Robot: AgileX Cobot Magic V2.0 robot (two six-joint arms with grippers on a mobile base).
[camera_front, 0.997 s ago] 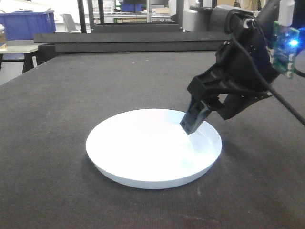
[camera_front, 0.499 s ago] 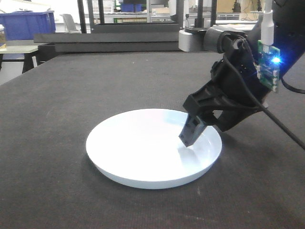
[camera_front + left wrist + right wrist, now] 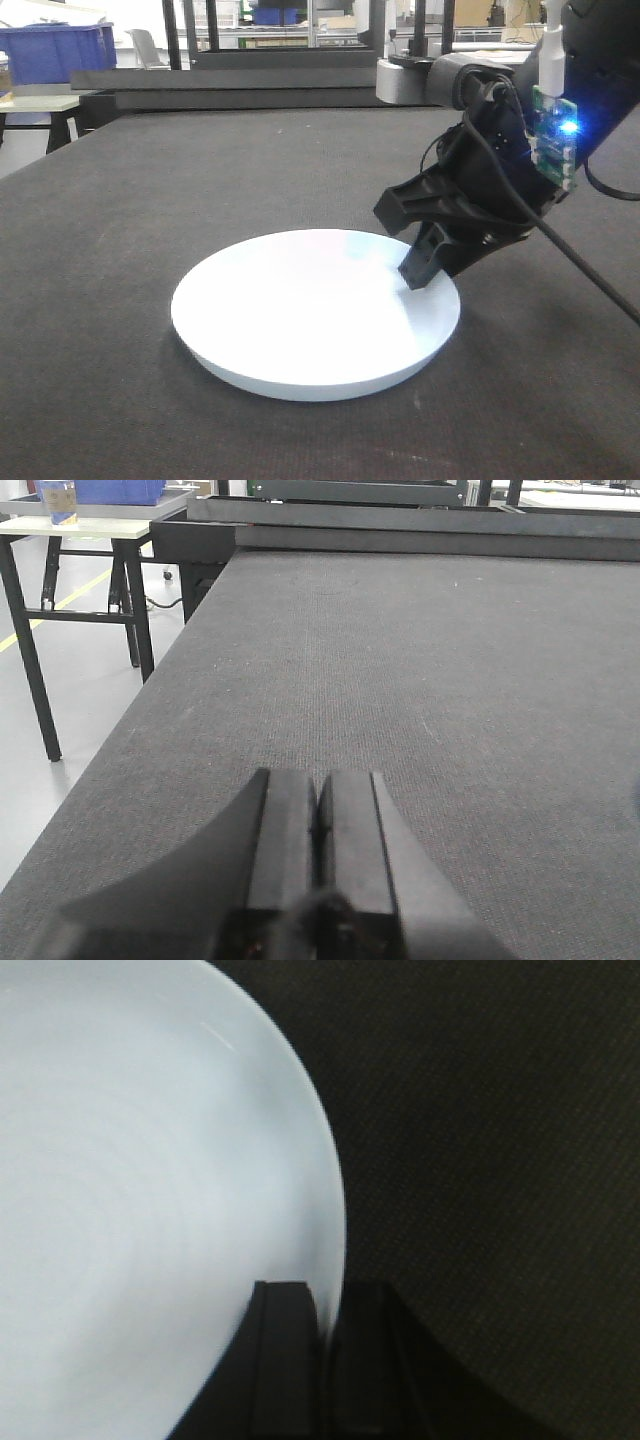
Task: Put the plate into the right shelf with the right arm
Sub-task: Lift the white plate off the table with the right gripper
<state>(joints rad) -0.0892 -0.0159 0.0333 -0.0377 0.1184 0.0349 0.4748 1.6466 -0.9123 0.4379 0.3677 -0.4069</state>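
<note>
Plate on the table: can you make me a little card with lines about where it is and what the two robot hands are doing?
plate: white, round, appears to lie flat on the table
table: dark grey, rough top
right gripper: shut on the plate's rim, one finger inside the rim, one outside
left gripper: shut, holding nothing, above bare table
blue bin: far behind the table
plate lifted: not yet, by the look of it
</note>
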